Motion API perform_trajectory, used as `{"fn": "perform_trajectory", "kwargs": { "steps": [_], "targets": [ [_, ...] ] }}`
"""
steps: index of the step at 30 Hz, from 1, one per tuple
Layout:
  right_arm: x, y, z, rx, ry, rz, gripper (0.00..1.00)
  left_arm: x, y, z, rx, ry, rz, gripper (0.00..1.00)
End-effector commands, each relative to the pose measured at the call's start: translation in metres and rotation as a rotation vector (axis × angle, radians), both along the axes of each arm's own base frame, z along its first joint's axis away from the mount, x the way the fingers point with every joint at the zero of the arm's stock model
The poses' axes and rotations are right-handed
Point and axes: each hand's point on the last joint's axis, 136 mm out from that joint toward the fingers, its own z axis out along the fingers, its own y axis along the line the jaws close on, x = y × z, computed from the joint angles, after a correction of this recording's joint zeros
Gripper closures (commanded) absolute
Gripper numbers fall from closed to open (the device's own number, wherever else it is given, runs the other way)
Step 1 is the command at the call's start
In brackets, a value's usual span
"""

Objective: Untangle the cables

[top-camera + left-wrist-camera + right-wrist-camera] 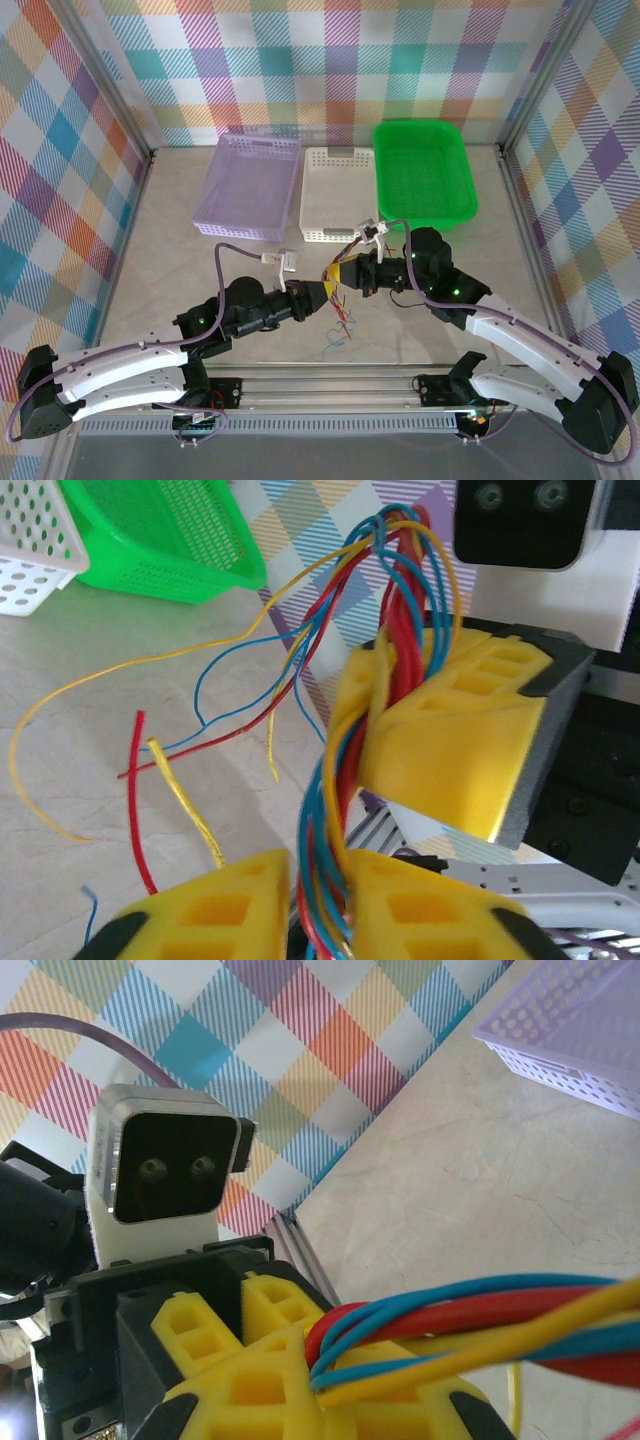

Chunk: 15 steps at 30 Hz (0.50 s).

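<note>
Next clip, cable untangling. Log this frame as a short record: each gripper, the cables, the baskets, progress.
left gripper: fingers shut on the cables, bundle running up between them
right gripper: shut on the same bundle, close to the left one
cables: red, blue and yellow strands bunched together
loose ends: trailing onto the table
baskets: purple basket, white basket, green basket side by side at the far side, all appear empty
progress: not yet untangled
</note>
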Motion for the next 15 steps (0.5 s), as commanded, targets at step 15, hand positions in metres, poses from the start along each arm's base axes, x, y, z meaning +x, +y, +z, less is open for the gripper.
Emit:
{"fn": "perform_trajectory", "kwargs": {
  "steps": [15],
  "targets": [
    [-0.005, 0.0, 0.005, 0.016, -0.025, 0.022, 1.0, 0.008, 0.03, 0.007, -0.078, -0.023, 0.119, 1.0]
  ]
}}
